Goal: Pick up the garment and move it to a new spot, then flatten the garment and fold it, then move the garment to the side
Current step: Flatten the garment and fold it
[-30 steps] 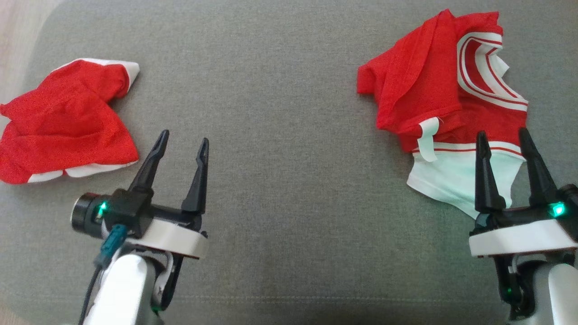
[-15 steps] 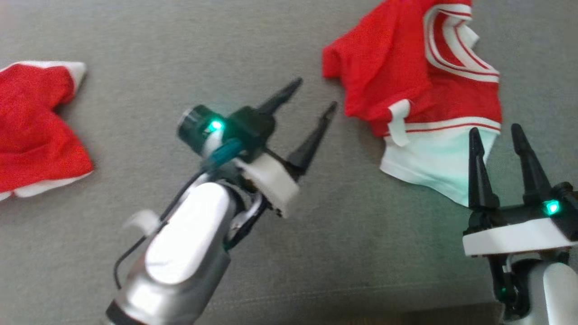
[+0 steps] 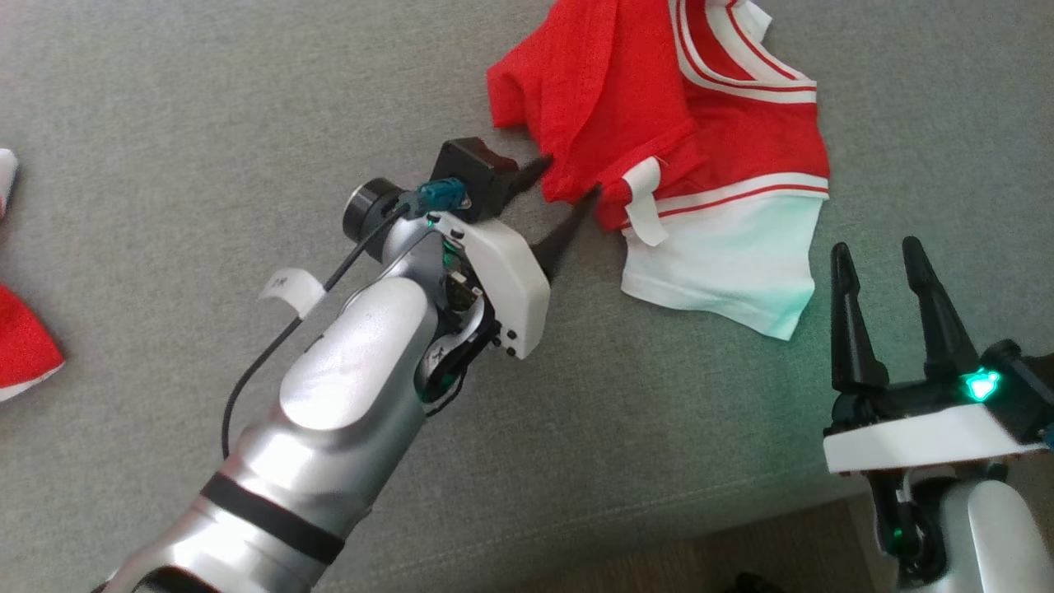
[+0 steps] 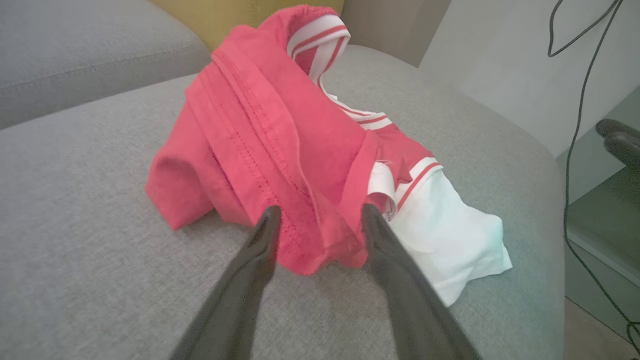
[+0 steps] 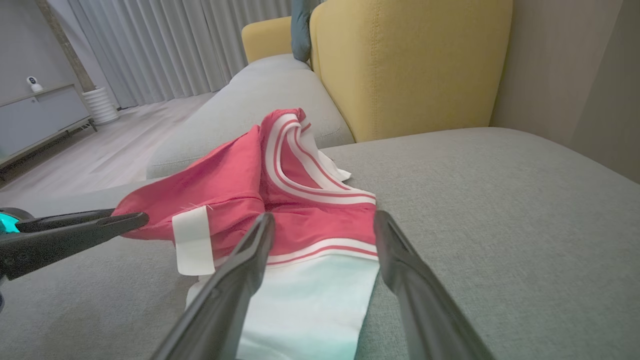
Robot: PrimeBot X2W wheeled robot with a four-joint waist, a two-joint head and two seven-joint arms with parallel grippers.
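On the grey sofa cushion [image 3: 206, 123], upper right of the head view: garment [image 3: 741, 156], crumpled. It is red with white striped bands, a white panel at its near end, and a small white tab hanging off the red edge.

Left gripper [image 3: 568, 177]: arm reaches diagonally across the cushion to the garment's near-left edge. Left wrist view: the two dark fingers [image 4: 265, 235] stand apart, one on each side of a bunched red fold. Fabric lies between the tips and is not pinched. Jaws spread, nothing gripped. Right wrist view: one fingertip [image 5: 130, 220] meets the red edge just beside the white tab.

Right gripper [image 3: 874, 247]: lower right of the head view, fingers pointing up, jaws wide apart and empty. It sits near the white panel's corner, apart from it. Right wrist view: garment lies ahead of the fingers; whether they hang above it or rest on the cushion, cannot tell.

Second red cloth [image 3: 20, 346]: far left edge of the head view, well apart from the garment.

Yellow backrest [image 5: 410, 65]: behind the cushion.

White tag [image 3: 288, 288]: on the left arm's cable.
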